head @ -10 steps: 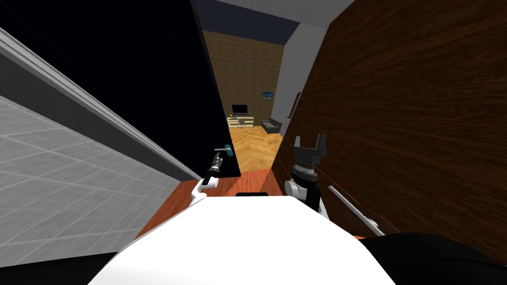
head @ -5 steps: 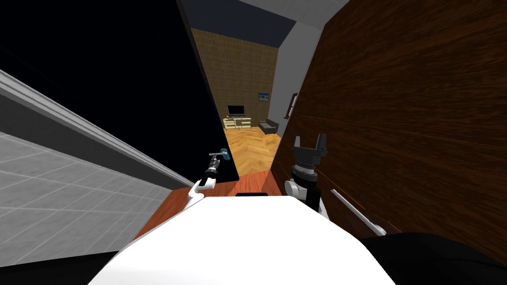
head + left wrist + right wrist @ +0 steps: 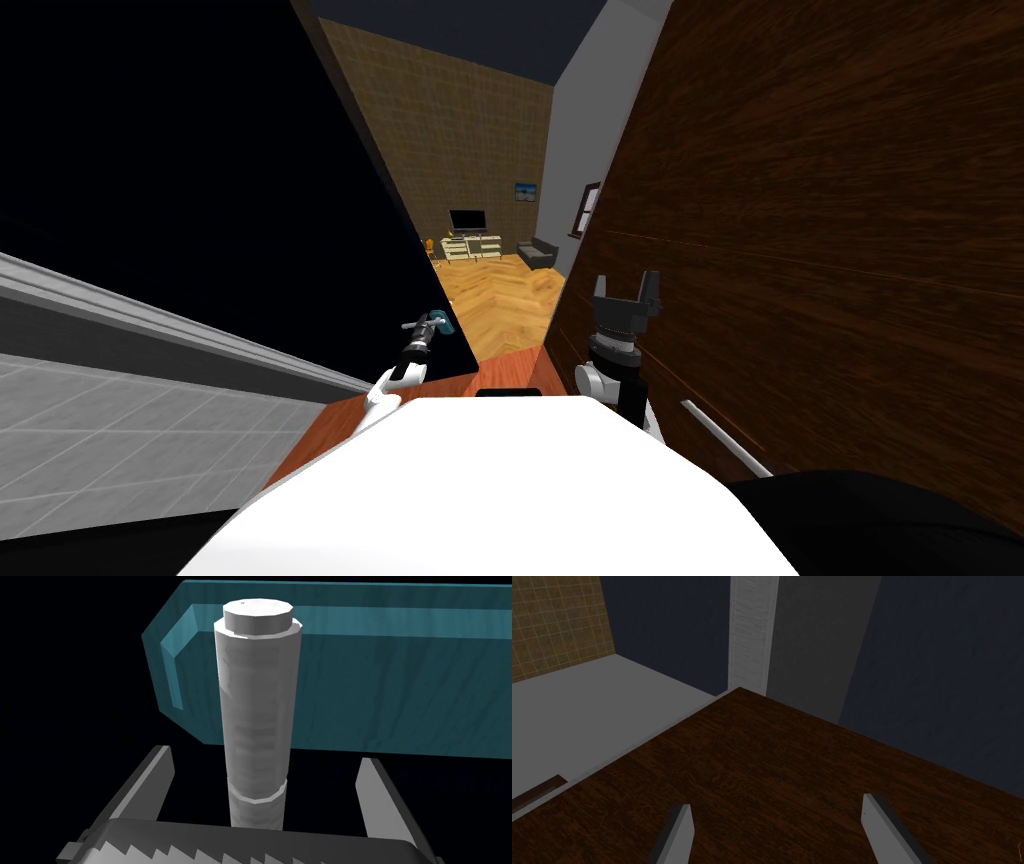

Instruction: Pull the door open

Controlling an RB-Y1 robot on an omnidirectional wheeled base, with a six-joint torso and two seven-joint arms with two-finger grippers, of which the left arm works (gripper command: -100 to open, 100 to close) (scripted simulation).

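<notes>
A: Head view: seeing the door (image 3: 250, 180), ahead-left, swinging wider than a second ago?
B: Yes, progressing. Hooking its grey handle (image 3: 257, 701) with left gripper (image 3: 265, 755), fingers (image 3: 155, 776) wide, unclamped; holding right gripper (image 3: 777, 802) idle, wide too.

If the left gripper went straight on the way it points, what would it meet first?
Probably the grey cylindrical handle, inside the open left gripper; the teal plate lies behind it, at unclear depth.

From the head, the doorway (image 3: 495, 290) is viewed roughly level; the door handle (image 3: 256, 711) is seen close-up from the left wrist, the dark wood panel (image 3: 772, 776) from both others.
</notes>
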